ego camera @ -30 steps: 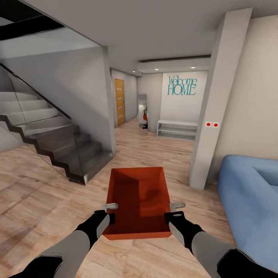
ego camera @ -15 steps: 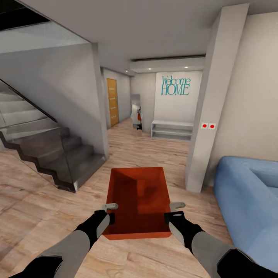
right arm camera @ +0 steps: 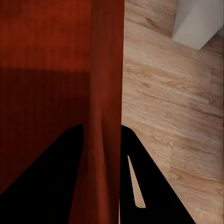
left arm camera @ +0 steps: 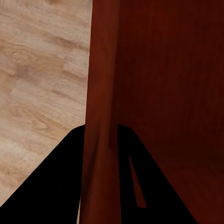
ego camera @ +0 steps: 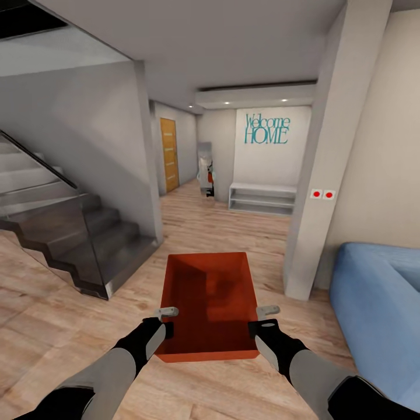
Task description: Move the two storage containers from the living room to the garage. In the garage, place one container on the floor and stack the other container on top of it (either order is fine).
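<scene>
I carry one orange-red storage container (ego camera: pixel 211 303) out in front of me, above the light wood-plank floor (ego camera: pixel 52 326) of the living room. My left gripper (ego camera: pixel 167 319) is shut on its left wall (left arm camera: pixel 100 93), with one dark finger on each side of it. On the opposite side my right gripper (ego camera: pixel 261 319) is shut on the right wall (right arm camera: pixel 108 93) in the same way. The container is lidless and holds nothing. The second container is out of view.
A dark staircase with a glass rail (ego camera: pixel 70 233) rises at the left. A white pillar (ego camera: pixel 324 175) stands ahead on the right, the blue sofa (ego camera: pixel 379 291) to the right of it. A hallway runs ahead to a white bench (ego camera: pixel 262 198), a "Welcome HOME" wall (ego camera: pixel 266 128) and a wooden door (ego camera: pixel 168 154).
The whole view has shifted: the stairs have slid left and the hallway has drawn closer, so the camera has moved. The container and both grippers hold the same pose.
</scene>
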Motion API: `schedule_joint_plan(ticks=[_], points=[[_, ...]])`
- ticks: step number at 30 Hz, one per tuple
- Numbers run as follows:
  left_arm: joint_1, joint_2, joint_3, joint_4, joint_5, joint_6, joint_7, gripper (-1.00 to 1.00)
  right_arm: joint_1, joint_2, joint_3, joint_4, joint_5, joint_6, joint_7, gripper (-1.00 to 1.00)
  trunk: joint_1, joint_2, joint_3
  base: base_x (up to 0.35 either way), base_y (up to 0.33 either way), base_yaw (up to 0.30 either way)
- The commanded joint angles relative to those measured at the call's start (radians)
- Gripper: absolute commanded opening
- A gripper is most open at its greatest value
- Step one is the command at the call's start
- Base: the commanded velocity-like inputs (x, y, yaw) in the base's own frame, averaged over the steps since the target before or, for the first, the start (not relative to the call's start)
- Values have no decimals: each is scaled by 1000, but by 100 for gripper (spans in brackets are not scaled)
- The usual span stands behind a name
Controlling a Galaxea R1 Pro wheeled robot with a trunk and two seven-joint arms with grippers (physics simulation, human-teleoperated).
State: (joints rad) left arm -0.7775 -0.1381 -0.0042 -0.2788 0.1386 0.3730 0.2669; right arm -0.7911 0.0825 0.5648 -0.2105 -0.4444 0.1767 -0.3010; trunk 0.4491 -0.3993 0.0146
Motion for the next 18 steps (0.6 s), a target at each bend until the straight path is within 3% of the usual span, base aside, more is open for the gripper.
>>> schedule_joint_plan(ticks=[1,18], points=[[0,11,-3,-5,-35,-5,21,-100,0,-1,15,2,-15,7,-9,-100,1,-1,0,322,0,0],[0,10,-3,-3,-34,-5,20,-100,0,-1,14,2,-16,7,-10,-100,1,-1,0,322,0,0]])
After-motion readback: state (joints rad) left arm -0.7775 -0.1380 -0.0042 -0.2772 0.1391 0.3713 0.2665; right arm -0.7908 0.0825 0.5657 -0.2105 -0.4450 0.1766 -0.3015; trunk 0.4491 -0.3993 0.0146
